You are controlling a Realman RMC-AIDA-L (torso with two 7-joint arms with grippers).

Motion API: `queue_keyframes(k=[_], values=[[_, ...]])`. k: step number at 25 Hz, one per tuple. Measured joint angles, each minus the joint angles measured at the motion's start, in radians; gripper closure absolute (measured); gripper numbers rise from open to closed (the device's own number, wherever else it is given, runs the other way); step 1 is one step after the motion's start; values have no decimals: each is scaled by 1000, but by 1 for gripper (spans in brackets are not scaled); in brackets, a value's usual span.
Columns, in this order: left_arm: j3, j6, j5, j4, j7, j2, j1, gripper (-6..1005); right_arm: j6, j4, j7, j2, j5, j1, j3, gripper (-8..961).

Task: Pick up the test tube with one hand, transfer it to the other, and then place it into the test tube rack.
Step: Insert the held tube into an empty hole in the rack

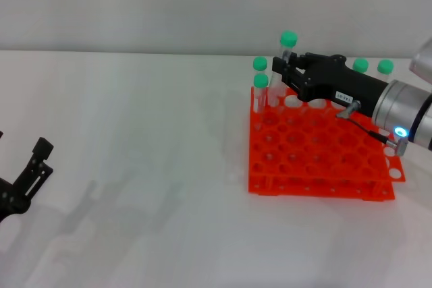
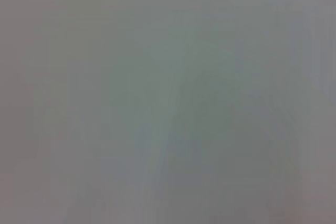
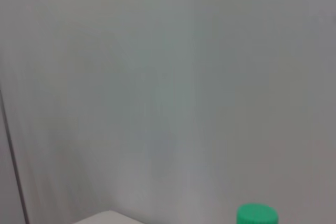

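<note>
The right gripper [image 1: 283,69], clenched on the green-capped test tube [image 1: 287,50], holds it upright over the orange test tube rack's [image 1: 317,160] far-left corner; the left gripper [image 1: 37,156] hangs splayed, well left of the rack.

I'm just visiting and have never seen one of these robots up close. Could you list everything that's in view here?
Test tube: one, clear with green cap, upright in the right gripper above the rack's far left corner.
Other tubes: four green caps visible, two standing at the rack's far left, two caps behind the right arm.
Test tube rack: one, orange-red, on the table at right.
Table: one, white.
Right gripper: black, blue light on its wrist, over the rack.
Left gripper: black, low at the left edge, holding nothing.
</note>
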Motion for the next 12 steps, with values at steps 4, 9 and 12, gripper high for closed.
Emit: queue_keyframes(k=[4, 9, 12], values=[[0, -1, -7, -2, 0, 2, 0, 111, 32, -1, 3, 0, 0, 12, -10, 749], [0, -9, -12, -22, -4, 4, -7, 111, 85, -1, 2, 0, 51, 22, -68, 748], [0, -30, -12, -41, -13, 5, -16, 111, 91, -2, 2, 0, 74, 21, -94, 748]])
